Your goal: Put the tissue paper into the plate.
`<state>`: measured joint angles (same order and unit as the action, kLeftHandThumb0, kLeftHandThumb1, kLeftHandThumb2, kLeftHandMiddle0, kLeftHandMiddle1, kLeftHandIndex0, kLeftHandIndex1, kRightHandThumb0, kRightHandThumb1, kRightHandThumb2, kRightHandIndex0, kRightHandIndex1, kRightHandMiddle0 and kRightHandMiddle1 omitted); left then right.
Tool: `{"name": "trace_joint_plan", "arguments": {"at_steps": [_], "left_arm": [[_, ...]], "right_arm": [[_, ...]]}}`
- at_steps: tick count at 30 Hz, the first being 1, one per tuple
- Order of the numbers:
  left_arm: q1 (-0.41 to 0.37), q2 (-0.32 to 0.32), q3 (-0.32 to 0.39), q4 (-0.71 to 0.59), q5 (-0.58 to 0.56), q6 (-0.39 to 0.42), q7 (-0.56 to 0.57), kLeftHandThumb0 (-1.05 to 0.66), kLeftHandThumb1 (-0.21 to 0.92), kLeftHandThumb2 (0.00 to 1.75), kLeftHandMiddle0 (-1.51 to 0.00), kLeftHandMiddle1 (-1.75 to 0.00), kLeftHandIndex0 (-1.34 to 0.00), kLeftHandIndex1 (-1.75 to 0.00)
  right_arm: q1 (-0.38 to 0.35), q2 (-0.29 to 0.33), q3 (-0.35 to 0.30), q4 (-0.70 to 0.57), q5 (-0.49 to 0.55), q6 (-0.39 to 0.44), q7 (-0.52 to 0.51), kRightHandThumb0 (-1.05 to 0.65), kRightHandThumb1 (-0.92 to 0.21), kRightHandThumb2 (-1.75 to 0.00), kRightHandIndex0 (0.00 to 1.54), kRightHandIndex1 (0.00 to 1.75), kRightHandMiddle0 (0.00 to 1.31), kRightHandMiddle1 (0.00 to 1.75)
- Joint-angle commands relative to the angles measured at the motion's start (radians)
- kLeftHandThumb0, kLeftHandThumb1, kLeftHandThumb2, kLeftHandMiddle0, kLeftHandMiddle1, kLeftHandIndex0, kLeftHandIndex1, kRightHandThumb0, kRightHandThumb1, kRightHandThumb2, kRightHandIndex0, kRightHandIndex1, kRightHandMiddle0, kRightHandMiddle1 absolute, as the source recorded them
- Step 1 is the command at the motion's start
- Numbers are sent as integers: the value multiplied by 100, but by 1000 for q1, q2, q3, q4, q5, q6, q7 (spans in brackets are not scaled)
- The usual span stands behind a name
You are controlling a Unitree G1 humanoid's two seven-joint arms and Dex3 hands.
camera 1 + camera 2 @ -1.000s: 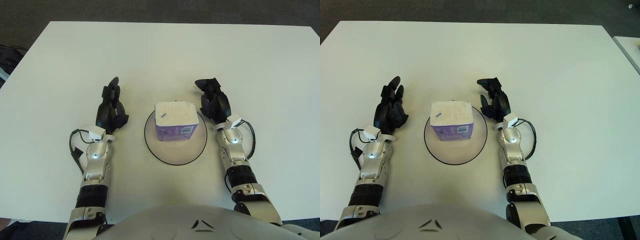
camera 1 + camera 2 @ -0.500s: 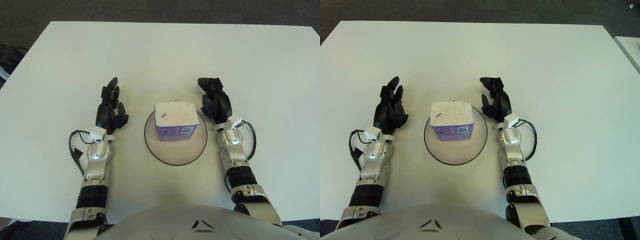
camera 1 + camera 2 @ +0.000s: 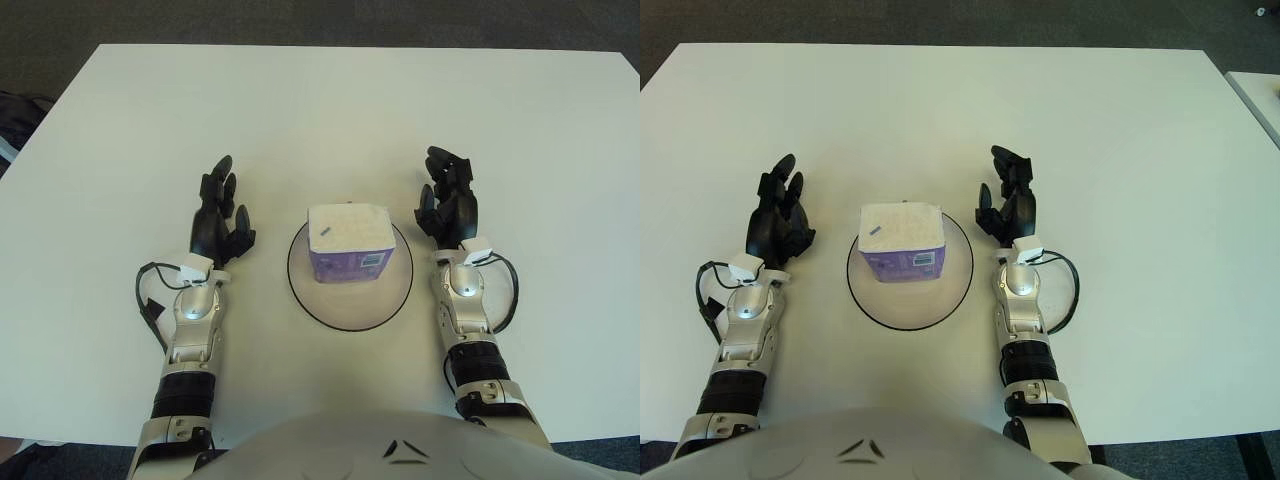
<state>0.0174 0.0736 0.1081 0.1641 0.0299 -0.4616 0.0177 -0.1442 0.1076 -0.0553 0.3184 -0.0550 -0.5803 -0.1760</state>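
Tissue pack [image 3: 348, 243] sits on the plate [image 3: 350, 306] at the middle of the white desk [image 3: 320, 100]. Left robot hand [image 3: 220, 215] and right robot hand [image 3: 449, 200] flank it, fingers spread, holding nothing.

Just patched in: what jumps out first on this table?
The purple-wrapped tissue paper pack sits on the black-rimmed white plate at the table's centre. A black-fingered robot hand flanks it on each side, left robot hand and right robot hand, both open and clear of the plate.
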Motion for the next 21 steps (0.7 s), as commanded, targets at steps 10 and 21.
{"name": "trace_joint_plan", "arguments": {"at_steps": [10,21], "left_arm": [[95,-28,-31,177,75,-40,79,-65,92,79,-25,-3,0,-49],[72,-21,-39,191,82,-36,105,-65,92,81,-23,-2,0,-46]], "right_arm": [[194,25,3,176,-19,-61,-60,-55,-92,-80,23,41,0,82],[169,7,6,194,-14,-69,-41,-55,-92,-83,23,38,0,79]]}}
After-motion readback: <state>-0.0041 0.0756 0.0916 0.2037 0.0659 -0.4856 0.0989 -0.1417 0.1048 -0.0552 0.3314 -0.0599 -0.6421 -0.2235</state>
